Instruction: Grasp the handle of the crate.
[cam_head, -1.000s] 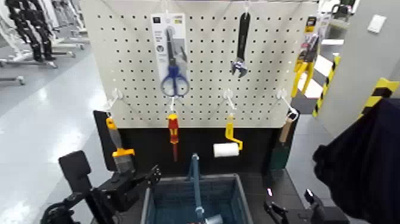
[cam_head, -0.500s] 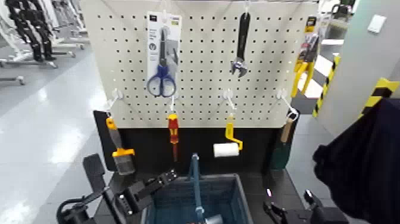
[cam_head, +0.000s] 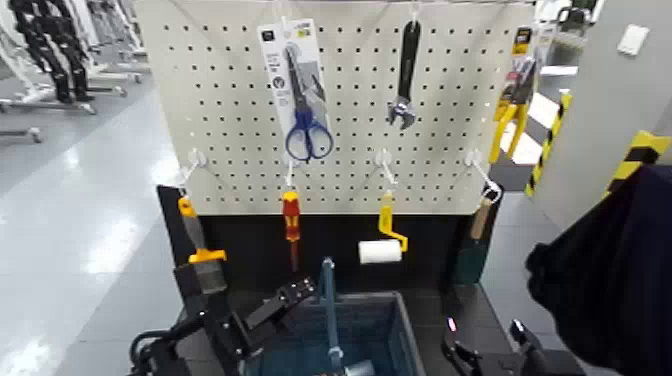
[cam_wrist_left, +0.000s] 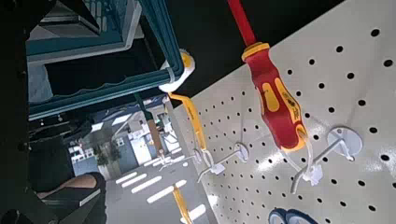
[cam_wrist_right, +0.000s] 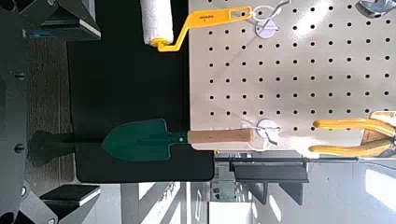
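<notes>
The crate (cam_head: 385, 335), a blue-grey basket with mesh-slotted walls, sits low in the head view below the pegboard (cam_head: 450, 120), and its handle (cam_head: 328, 310) rises edge-on as a thin upright strip over the crate's middle. The left gripper (cam_head: 285, 300) hangs just left of the handle over the crate's left rim, not touching it; whether it is released or clenched cannot be told. The right gripper (cam_head: 485, 350) waits beyond the crate's right wall, fingers spread, empty.

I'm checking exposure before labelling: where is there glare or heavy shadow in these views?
Head view: ceiling lights glare off the floor; the left hand reads dark beside the crate. Left wrist view: the screwdriver is evenly lit. Right wrist view: washed-out brightness past the pegboard edge.
</notes>
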